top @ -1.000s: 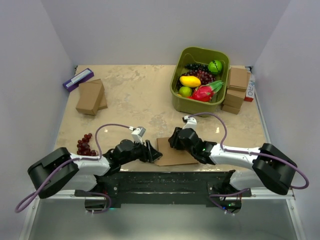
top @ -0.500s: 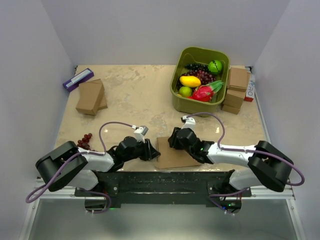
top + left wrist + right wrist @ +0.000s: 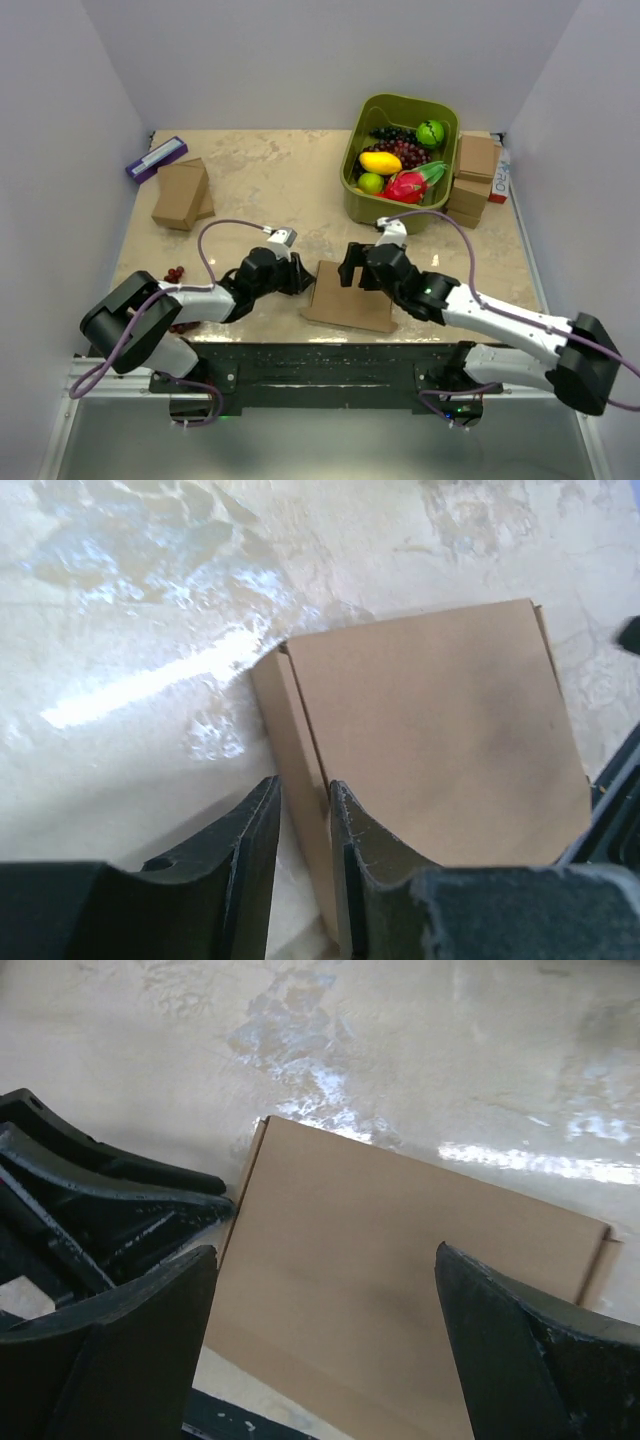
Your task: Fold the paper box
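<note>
Near edge of the tabletop (image 3: pixel 270 190), centre: the paper box (image 3: pixel 345 300) lies flat. It is plain brown corrugated card, thin, rectangular and matte, with a narrow side flap (image 3: pixel 298 750) running along its left edge. Left gripper (image 3: pixel 297 281) sits at that left edge, jaws narrow, with its black moulded fingers (image 3: pixel 255 845) on either side of the flap strip, open around it. Right gripper (image 3: pixel 356 268) hangs over the far half of the box, spread wide. Its chunky black fingers (image 3: pixel 520 1350) are well apart and the card face shows in the gap; can't tell if the tips touch the card. Surface is beige marbled stone-look, glossy, with glare streaks in both wrist views. Small bunch of dark red grapes (image 3: pixel 174 273) lies near the left edge, partly behind the left arm. Toward the far left corner are two chunkier brown cardboard boxes (image 3: pixel 180 193), stacked askew, with a purple packet (image 3: pixel 155 158) just beyond. Far right is an olive green bin (image 3: pixel 352 205), round-cornered and smooth-walled, holding mixed fruit (image 3: pixel 398 165). A stack of small cardboard boxes (image 3: pixel 477 157) stands just beside it on the right edge. Plain white walls (image 3: pixel 300 60) enclose three sides.
</note>
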Available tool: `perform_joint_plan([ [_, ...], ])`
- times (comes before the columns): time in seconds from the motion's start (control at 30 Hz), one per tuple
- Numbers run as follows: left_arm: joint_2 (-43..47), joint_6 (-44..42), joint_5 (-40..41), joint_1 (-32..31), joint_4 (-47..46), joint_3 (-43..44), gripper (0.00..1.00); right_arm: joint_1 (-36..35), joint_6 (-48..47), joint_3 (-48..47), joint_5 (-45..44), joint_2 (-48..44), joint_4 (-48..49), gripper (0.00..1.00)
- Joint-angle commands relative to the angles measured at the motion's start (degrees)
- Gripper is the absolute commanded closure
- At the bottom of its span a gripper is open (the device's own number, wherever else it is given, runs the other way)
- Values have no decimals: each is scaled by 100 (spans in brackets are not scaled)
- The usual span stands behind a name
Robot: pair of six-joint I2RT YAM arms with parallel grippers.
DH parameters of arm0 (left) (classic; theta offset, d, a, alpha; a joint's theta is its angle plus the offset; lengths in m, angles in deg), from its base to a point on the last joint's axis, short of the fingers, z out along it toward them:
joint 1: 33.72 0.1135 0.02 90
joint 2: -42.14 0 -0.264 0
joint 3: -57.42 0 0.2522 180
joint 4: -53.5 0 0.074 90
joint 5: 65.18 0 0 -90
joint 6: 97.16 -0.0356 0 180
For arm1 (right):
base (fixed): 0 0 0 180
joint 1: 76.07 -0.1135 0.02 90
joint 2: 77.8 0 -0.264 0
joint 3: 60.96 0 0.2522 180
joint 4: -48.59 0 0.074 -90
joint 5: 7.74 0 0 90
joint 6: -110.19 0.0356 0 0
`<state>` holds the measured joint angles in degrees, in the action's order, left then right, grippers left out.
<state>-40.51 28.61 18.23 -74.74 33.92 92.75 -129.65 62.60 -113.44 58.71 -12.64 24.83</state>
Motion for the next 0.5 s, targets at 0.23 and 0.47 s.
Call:
perform_joint_plan([
  [0.23,530,-597,-536,620,337,392,41,1429,452,1349,1369,-1288,-670,14],
  [0.47,979,-536,-879,928,565,410,24,1517,794,1761,1643,-1392,-512,22],
])
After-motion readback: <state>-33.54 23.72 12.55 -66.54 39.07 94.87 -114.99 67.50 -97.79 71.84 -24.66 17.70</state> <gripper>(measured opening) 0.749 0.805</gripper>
